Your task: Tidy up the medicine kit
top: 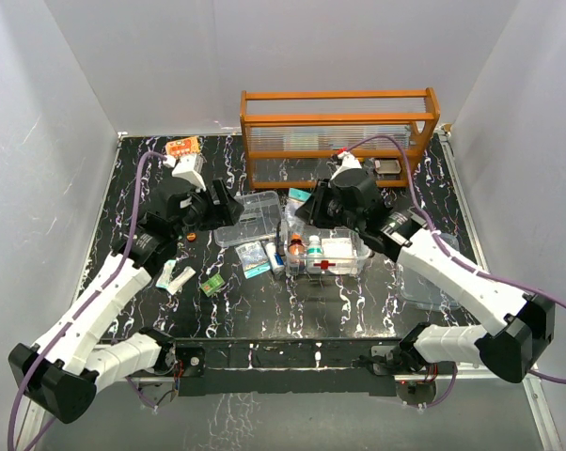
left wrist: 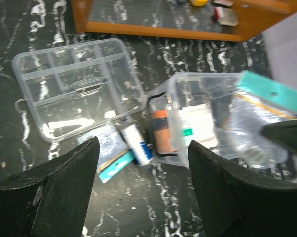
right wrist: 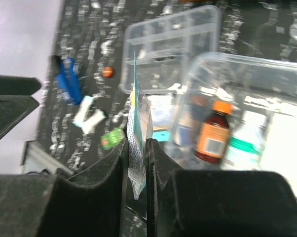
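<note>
Two grippers hang over the black marbled table (top: 377, 303). The right gripper (right wrist: 136, 163) has its fingers pressed narrow on a flat packet (right wrist: 137, 128) with a teal top edge, which stands upright between them. Just ahead of this gripper, to its right, is the clear box (right wrist: 257, 74) of the medicine kit, and a brown bottle (right wrist: 211, 136) with an orange cap stands inside. The left gripper (left wrist: 141, 182) is wide and holds nothing. Ahead of it to the left lies the divided tray (left wrist: 74, 84). Ahead to the right is the same clear box. A small white and blue bottle (left wrist: 138, 143) lies on the table just past its fingertips.
</note>
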Controlling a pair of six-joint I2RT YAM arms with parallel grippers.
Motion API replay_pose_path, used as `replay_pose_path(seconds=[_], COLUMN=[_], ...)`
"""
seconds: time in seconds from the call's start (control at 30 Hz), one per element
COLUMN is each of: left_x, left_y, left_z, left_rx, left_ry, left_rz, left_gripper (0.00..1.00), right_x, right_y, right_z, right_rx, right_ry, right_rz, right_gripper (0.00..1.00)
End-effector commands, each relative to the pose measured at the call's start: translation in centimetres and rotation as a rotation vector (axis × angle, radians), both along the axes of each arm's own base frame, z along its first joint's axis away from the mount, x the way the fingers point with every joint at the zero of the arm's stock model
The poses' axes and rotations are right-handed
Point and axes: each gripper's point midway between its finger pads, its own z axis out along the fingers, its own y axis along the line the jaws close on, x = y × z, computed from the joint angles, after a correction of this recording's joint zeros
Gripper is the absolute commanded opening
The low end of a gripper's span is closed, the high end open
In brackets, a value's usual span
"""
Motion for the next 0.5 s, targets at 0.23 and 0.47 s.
replay_pose_path(seconds=[0.23, 0.47], left_x=[0.9, 1.0], left_y=[2.8, 2.9], left_z=[-4.7, -5.8], left_rx=[0.175, 0.198], left_ry=[-0.089, -0.073], left_rz=[0.052, 0.046], left_gripper=[0.73, 0.74], right_x=[0.1, 0.7], right_y=[-10.9, -12.5], right_z=[-2.5, -5.9], right_rx=[-0.558, -0.754], right_ry=[0.148, 0.238], right_rz=[-0.313, -0.347], right_gripper=[0.07, 0.07])
